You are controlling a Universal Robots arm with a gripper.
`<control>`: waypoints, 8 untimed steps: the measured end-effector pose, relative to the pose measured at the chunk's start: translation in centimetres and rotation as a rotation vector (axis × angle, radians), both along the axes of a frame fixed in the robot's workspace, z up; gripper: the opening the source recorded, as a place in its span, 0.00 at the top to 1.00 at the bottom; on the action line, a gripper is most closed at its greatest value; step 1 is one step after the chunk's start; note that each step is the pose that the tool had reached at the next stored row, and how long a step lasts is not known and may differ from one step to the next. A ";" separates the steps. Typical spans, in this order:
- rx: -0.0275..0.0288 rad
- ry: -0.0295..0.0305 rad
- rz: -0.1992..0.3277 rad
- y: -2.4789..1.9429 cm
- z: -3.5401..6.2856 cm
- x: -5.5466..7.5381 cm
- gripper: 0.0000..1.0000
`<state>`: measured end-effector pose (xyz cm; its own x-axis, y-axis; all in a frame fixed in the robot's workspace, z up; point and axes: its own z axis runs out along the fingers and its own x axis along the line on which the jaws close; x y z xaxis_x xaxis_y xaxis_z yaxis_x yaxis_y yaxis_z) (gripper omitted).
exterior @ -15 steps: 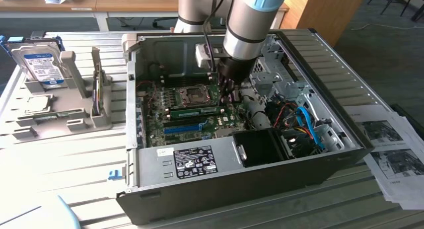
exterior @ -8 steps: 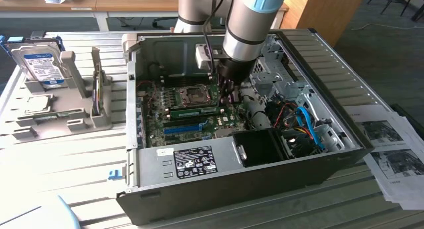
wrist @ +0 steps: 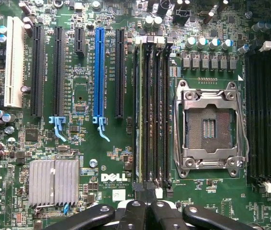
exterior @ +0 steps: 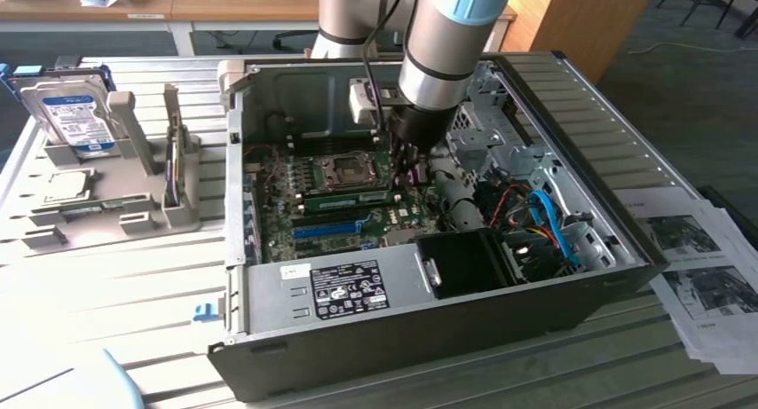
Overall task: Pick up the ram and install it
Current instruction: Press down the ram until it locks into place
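The arm reaches down into the open PC case (exterior: 474,276), which lies on its side on the counter (exterior: 142,285), and the gripper (exterior: 410,165) hangs low over the motherboard (exterior: 343,205), just beside the CPU socket (exterior: 346,168) on the exterior view's right. The gripper is fully closed: in the wrist view its black fingers (wrist: 134,215) meet edge to edge with nothing between them, right at the end of the memory slots (wrist: 155,115). The ram (exterior: 351,198), a long green stick, lies in a slot next to the socket, on the side nearer the blue slot (exterior: 328,229); in the wrist view it shows edge-on as a thin yellowish-green strip (wrist: 141,110) in the slot farthest from the socket (wrist: 208,125) in that bank, running the slot's whole length, and the gripper's tips are at its near end. Whether the tips touch the stick cannot be told. A grey heatsink (wrist: 53,182) sits on the board past the blue slot (wrist: 98,72) from the socket. Outside the case, well away from the socket on the exterior view's left, a grey holder (exterior: 101,205) carries an upright hard drive (exterior: 74,116), and printed sheets (exterior: 698,267) lie on the counter on the opposite side of the case
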<state>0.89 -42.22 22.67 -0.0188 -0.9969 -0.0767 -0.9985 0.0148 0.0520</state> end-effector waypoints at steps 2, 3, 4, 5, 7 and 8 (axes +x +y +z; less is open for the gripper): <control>0.0000 0.0000 0.000 0.00 -0.04 0.0 0.91; -0.0002 0.0000 0.000 0.00 -0.04 0.0 0.91; -0.0001 0.0000 0.000 0.00 -0.05 0.0 0.91; -0.0002 0.0001 0.000 0.00 -0.05 0.0 0.91; -0.0002 0.0000 0.000 0.00 -0.05 0.0 0.91; 0.0000 0.0000 0.000 0.00 -0.08 0.0 0.91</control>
<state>0.89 -42.22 22.59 -0.0187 -0.9969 -0.0767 -0.9985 0.0148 0.0520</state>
